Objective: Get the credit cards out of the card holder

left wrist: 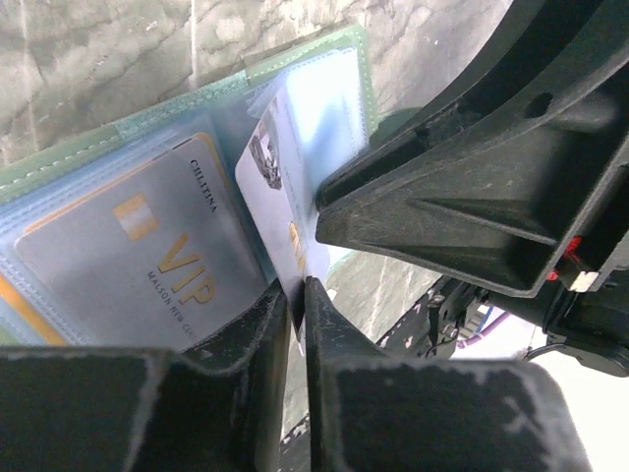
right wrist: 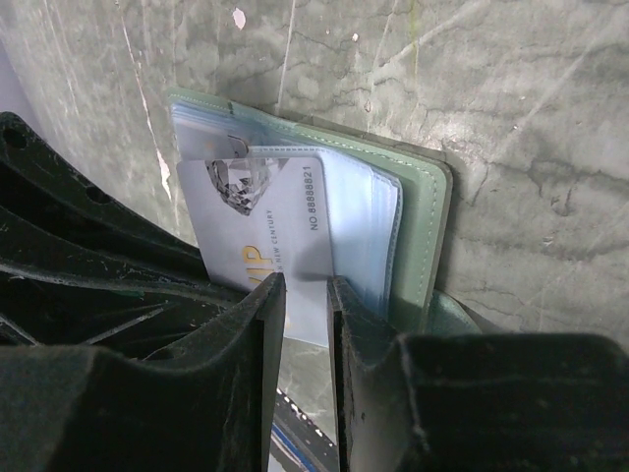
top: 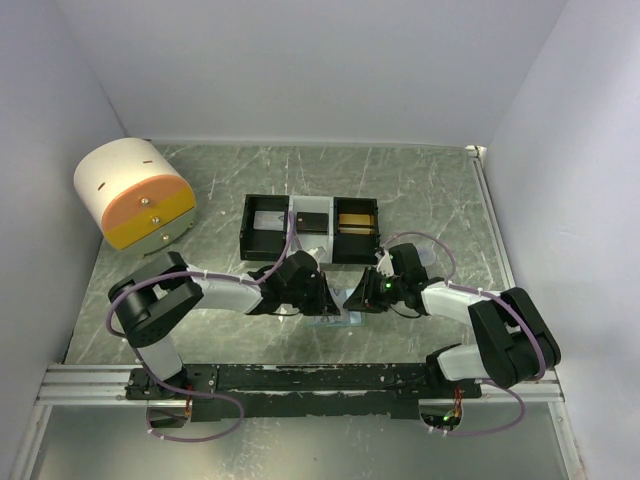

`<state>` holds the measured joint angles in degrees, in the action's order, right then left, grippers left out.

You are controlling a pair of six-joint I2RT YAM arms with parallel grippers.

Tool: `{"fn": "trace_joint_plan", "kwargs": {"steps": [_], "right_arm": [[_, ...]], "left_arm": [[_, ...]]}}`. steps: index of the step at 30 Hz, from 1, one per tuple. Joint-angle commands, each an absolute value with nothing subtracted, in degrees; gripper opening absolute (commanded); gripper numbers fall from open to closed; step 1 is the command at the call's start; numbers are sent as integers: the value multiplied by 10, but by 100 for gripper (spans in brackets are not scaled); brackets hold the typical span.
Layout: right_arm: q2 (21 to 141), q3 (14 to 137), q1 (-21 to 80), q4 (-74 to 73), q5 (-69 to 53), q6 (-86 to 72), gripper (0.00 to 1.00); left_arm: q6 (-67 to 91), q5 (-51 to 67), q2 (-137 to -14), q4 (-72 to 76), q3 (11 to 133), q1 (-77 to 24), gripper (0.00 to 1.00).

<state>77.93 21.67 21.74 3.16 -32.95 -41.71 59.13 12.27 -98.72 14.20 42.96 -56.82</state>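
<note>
The sage-green card holder (left wrist: pixel 177 110) lies open on the table, its clear sleeves showing. A grey VIP credit card (left wrist: pixel 147 265) sits in its left panel. A second credit card (left wrist: pixel 280 187), white with a diamond picture, sticks partway out of the other sleeve (right wrist: pixel 260 211). My left gripper (left wrist: pixel 298 292) is shut on that card's lower corner. My right gripper (right wrist: pixel 307 287) stands narrowly open. Its tips rest against the holder (right wrist: pixel 418 226), and the card shows flat behind the gap. In the top view both grippers (top: pixel 325 300) (top: pixel 352 298) meet over the holder (top: pixel 335 320).
A black-and-white three-compartment tray (top: pixel 312 215) stands just behind the grippers, with a gold flat piece (top: pixel 356 220) in its right compartment and a grey one (top: pixel 268 222) in its left. A white and orange drum (top: pixel 135 195) sits at the far left. Walls close in the table.
</note>
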Motion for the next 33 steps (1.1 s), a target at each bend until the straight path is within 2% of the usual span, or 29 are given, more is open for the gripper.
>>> {"fn": "trace_joint_plan", "kwargs": {"steps": [1,8,14,21,26,31,33], "right_arm": [[800,197,219,-18,-265,-394,25],[800,206,219,-28,-248,-390,25],[775,224,219,-35,-246,-386,28],[693,243,219,-17,-278,-399,33],[631,234,220,50,-302,-415,39],[576,196,219,164,-308,-443,51],[590,220,218,143,-354,-421,52]], "left_arm": [[592,131,-981,180,430,-567,16],[585,100,-944,133,421,-566,7],[567,79,-923,84,426,-566,7],[563,39,-875,53,416,-567,7],[538,3,-823,27,407,-565,7],[509,-34,-757,5,392,-561,7],[492,-39,-724,-2,379,-548,7]]}}
